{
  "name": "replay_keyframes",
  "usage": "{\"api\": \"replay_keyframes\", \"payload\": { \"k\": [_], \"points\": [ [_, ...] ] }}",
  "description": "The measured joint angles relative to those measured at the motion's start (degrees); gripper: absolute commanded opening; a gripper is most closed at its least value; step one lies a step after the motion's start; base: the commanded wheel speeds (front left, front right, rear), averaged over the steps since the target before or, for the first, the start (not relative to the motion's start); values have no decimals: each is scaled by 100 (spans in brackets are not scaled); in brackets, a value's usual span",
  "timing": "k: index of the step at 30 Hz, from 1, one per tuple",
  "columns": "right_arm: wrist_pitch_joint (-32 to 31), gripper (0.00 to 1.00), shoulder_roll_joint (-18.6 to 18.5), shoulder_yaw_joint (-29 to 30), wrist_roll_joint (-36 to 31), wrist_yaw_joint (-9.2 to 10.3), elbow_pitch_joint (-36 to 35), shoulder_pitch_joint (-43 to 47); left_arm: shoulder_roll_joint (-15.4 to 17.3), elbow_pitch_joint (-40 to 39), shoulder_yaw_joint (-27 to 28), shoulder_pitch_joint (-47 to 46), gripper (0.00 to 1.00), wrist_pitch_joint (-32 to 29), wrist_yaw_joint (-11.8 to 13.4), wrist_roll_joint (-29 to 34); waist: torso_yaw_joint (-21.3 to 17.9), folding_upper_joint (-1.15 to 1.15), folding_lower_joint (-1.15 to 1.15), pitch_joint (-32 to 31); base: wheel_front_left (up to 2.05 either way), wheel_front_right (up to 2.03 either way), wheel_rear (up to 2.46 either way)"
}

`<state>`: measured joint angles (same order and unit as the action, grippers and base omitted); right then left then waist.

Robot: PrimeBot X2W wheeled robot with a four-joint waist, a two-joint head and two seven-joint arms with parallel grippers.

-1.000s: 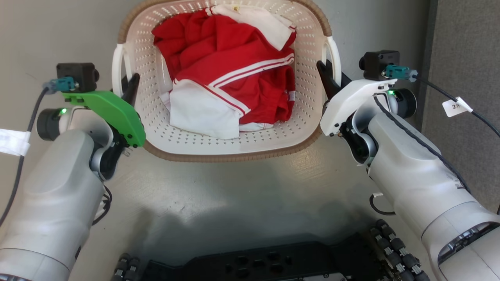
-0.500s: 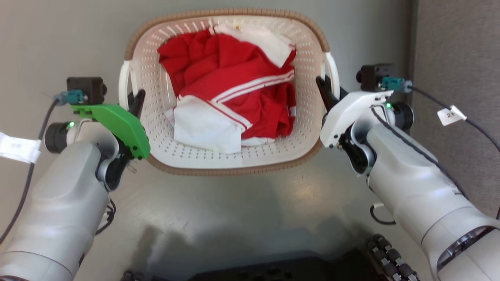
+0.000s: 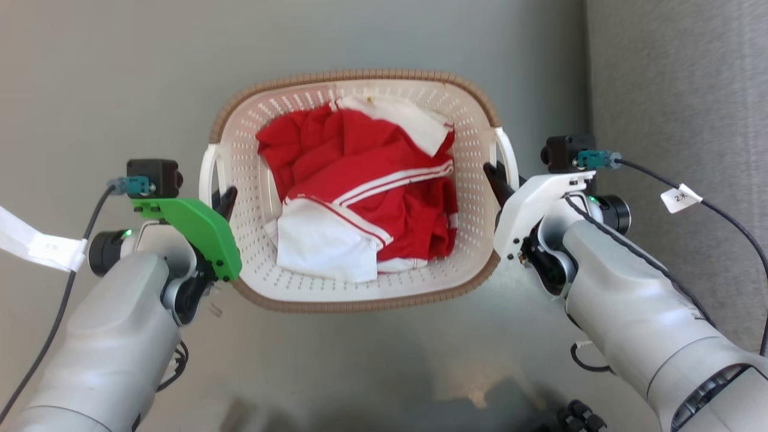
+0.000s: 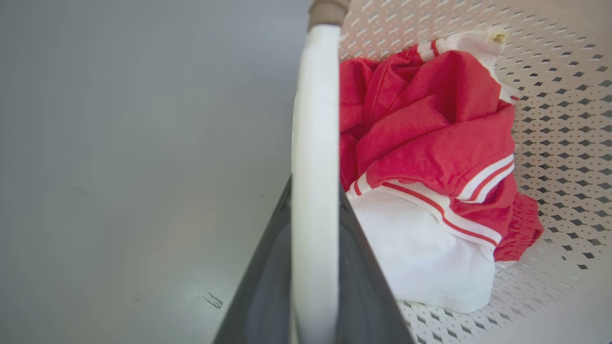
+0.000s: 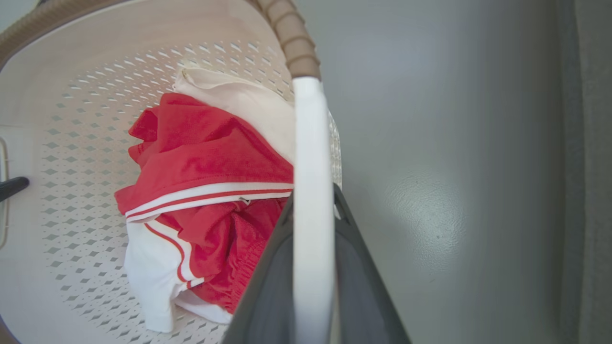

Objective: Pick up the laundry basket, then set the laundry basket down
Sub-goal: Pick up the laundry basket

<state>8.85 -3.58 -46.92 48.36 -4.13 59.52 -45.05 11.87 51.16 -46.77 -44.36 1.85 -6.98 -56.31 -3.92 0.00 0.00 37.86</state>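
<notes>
The laundry basket (image 3: 354, 77), cream perforated plastic with a brown woven-look rim, hangs between my two arms above the grey floor. Red and white clothes (image 3: 360, 198) lie bunched inside it. My left gripper (image 3: 225, 201) is shut on the white left handle (image 3: 207, 174). In the left wrist view the handle (image 4: 313, 119) runs straight between the dark fingers (image 4: 263, 277). My right gripper (image 3: 497, 180) is shut on the white right handle (image 3: 509, 157). The right wrist view has that handle (image 5: 311, 143) clamped between the fingers (image 5: 363, 277).
A darker grey textured strip (image 3: 678, 90) runs down the right side, close to my right arm. A cable with a white tag (image 3: 681, 200) trails from the right wrist. White tape (image 3: 36, 246) hangs on the left cable. Bare grey floor (image 3: 108, 78) surrounds the basket.
The camera has moved: basket and grippers sit lower and smaller in the picture, and my dark base has slid off the bottom edge. Both grippers keep their hold on the handles.
</notes>
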Motion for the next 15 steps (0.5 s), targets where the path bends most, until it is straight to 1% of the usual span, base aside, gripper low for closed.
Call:
{"api": "replay_keyframes", "payload": {
  "k": [1, 8, 15],
  "points": [
    [0, 0, 0, 0, 0, 0, 0, 0, 0, 0, 0, 0, 0, 0, 0, 0, 0, 0, 0, 0, 0, 0, 0],
    [-186, 0, -2, -208, 168, -38, 27, 152, -15, 115, -138, 256, 0, -82, 0, -281, -32, 0, 0, -570, 0, 0, 0],
    [-326, 0, -4, -368, 315, -85, 137, 275, -127, 225, -203, 456, 0, -182, 0, -474, -53, 0, 0, -1146, 0, 0, 0]
  ]
}}
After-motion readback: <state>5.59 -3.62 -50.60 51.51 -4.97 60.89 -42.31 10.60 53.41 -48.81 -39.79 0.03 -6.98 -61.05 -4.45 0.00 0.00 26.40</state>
